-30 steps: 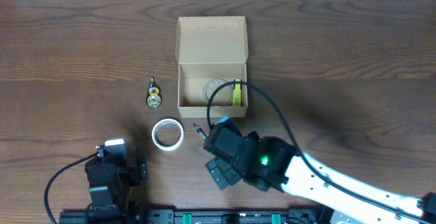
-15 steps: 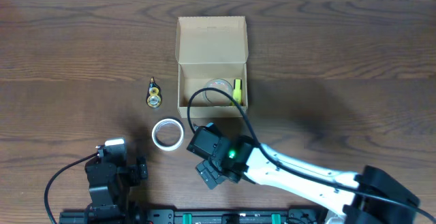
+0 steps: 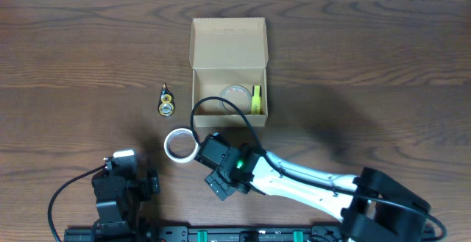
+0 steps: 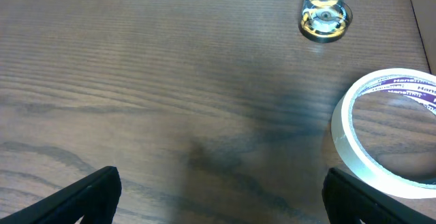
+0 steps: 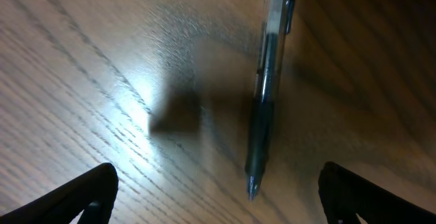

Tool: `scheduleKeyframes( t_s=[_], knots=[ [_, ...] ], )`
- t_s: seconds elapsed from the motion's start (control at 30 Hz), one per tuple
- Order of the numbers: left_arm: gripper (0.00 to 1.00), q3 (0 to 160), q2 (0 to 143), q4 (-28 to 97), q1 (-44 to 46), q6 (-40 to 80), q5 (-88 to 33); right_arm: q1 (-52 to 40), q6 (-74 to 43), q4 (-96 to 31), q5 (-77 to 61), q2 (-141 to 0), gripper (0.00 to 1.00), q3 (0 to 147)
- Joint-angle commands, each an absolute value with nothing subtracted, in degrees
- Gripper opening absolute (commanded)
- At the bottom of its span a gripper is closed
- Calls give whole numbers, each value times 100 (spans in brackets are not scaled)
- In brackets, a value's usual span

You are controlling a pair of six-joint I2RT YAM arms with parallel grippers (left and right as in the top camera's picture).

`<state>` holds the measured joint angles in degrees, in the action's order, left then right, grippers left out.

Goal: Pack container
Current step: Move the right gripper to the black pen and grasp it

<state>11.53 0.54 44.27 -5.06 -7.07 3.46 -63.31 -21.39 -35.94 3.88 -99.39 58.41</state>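
The tan cardboard box (image 3: 228,87) stands open, its lid flap (image 3: 228,43) folded back. Inside lie a clear tape roll (image 3: 235,95) and a yellow item (image 3: 256,99). My right gripper (image 3: 210,152) is open, just in front of the box's near left corner, low over a dark pen (image 5: 266,108) that lies on the table between its fingers (image 5: 95,186). The pen is hidden under the gripper in the overhead view. My left gripper (image 3: 125,176) is open and empty at the near left, and its fingers (image 4: 95,190) are over bare wood.
A white tape roll (image 3: 180,145) lies just left of my right gripper; it also shows in the left wrist view (image 4: 388,135). A small yellow-and-black tape dispenser (image 3: 166,104) lies left of the box; it also shows in the left wrist view (image 4: 325,16).
My right arm has swung left along the front of the box and now covers the pen. The left arm has not moved.
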Motion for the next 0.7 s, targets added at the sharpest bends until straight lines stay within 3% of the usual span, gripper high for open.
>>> scheduleKeyframes(
  t_s=[0.0,0.23,0.47,0.6,0.67],
  knots=[
    [95,1022,21,4582,-484,-598,464,-6368,-2073,-3527,467,-10112,92,5826],
    [95,1022,21,4582,-484,-598,464,-6364,-2110,-3356,473,-10412,86,5826],
    [95,1022,21,4582,-484,-598,464,-6112,-2663,-3218,471,-10516,70,5826],
    [95,1022,21,4582,-484,-598,464,-5957,-2740,-3212,467,-10516,66,5826],
    [96,1022,21,4582,-484,-598,464,-5955,-2738,-3218,467,-10516,57,5826]
  ],
)
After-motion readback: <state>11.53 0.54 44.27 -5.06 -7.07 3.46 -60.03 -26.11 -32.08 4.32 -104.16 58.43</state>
